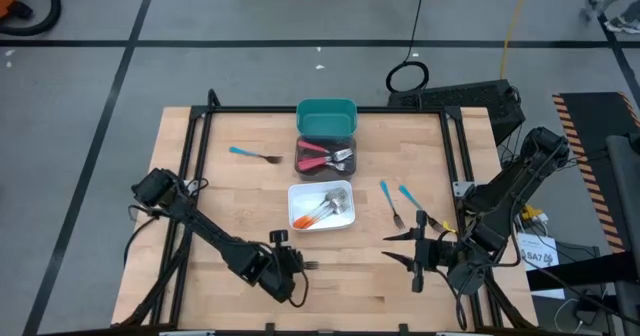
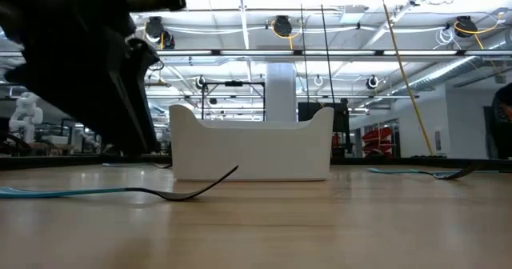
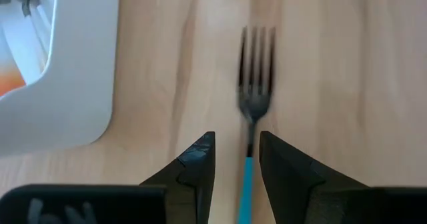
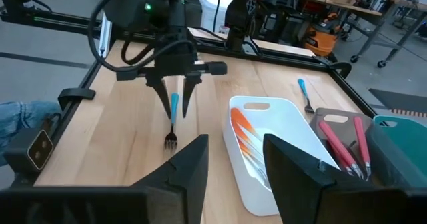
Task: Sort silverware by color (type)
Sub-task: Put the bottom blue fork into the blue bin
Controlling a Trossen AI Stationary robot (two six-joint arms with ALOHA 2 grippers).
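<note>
Forks with silver heads and thin coloured handles lie scattered over my wooden desk (image 1: 240,201) as seen from above: one blue fork (image 1: 254,155) alone toward the far left, two blue forks (image 1: 400,204) side by side right of the bins, red-handled forks (image 1: 325,157) in the dark bin (image 1: 302,164), and orange-handled forks (image 1: 318,211) in the white bin (image 1: 345,188), with the teal bin (image 1: 326,117) just beyond them. My left pincer (image 1: 305,265) sits low at the near edge, its arm stretched across from the left; the fork beneath it is only a small dark sliver there. My right pincer (image 1: 413,253) hangs at the near right, fingers spread and holding nothing. From desk height, a dark mass of my arm fills the upper left; a blue fork (image 2: 120,191) lies in front of the white bin (image 2: 252,145) with its head curling upward, and another fork (image 2: 424,172) shows far right, too thin to read well. Through my left wrist camera, my left pincer (image 3: 238,159) is part open above the blue handle of a fork on the desk, whose tines point away over bare wood; the white bin (image 3: 80,84) is cut off at the edge. Through my right wrist camera, my own fingers (image 4: 193,159) stand apart, and beyond them the left pincer (image 4: 175,91) points down at a slant, over the fork (image 4: 172,127) lying on the desk.
</note>
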